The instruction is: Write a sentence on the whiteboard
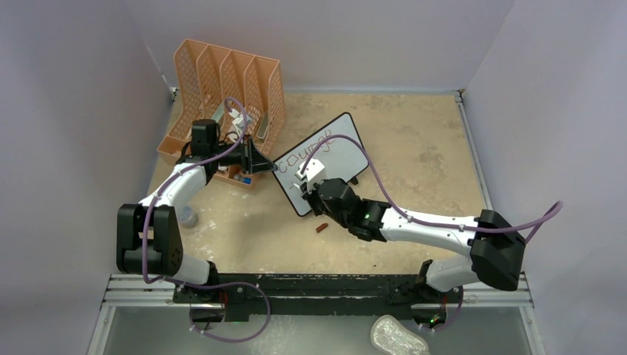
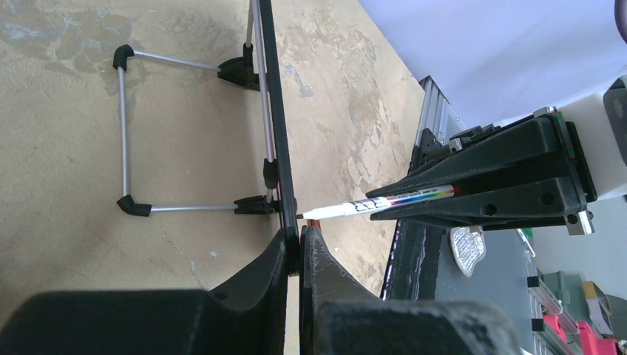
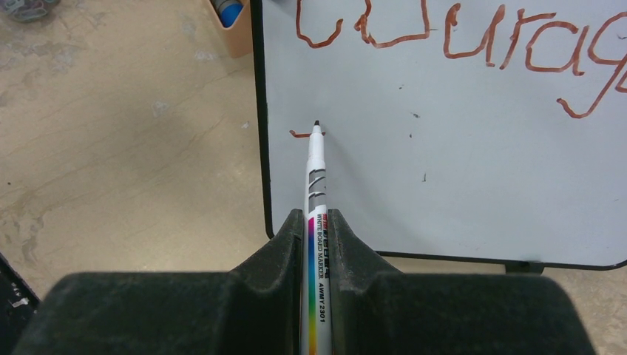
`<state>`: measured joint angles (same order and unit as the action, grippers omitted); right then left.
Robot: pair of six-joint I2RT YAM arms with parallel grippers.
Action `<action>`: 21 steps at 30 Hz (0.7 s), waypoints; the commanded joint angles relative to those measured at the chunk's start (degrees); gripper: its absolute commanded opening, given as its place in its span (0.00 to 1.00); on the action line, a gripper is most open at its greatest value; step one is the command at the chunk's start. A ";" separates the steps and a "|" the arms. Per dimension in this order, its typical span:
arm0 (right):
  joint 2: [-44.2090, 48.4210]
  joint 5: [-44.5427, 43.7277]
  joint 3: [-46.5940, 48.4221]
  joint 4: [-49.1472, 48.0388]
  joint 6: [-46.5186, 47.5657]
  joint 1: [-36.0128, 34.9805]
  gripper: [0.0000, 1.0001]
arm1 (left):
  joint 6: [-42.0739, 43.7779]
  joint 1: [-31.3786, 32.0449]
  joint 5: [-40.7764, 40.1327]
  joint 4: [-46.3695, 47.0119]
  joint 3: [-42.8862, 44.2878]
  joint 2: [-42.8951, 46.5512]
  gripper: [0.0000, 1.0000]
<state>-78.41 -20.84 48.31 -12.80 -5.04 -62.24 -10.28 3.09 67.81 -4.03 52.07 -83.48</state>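
Right gripper sits over the whiteboard mid-table, its sentence so far reading "courage". From the left wrist, left gripper pinches the whiteboard's edge. From the right wrist, closed jaws clamp a marker, tip touching the whiteboard.

The table is being lit evenly from above; only soft shadows are being cast. Up close, the left claw and right claw are being blurred.

Left arm reaches forward-right, jaws clamped; right arm stretched left, jaws pinched, wrist seemingly pitched down.
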 commanded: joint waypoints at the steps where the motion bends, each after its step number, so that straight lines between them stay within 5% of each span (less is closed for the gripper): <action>1: -0.67 1.33 3.11 -1.83 1.13 0.10 0.00 | 2.46 0.77 -1.75 -1.02 0.40 -0.45 0.00; 21: -2.33 2.20 3.80 -2.23 1.50 0.08 0.00 | 2.46 0.78 -1.79 -1.00 0.42 -0.45 0.00</action>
<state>-80.38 -19.75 49.43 -12.93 -4.23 -62.24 -10.28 3.09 67.70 -4.03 52.07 -83.48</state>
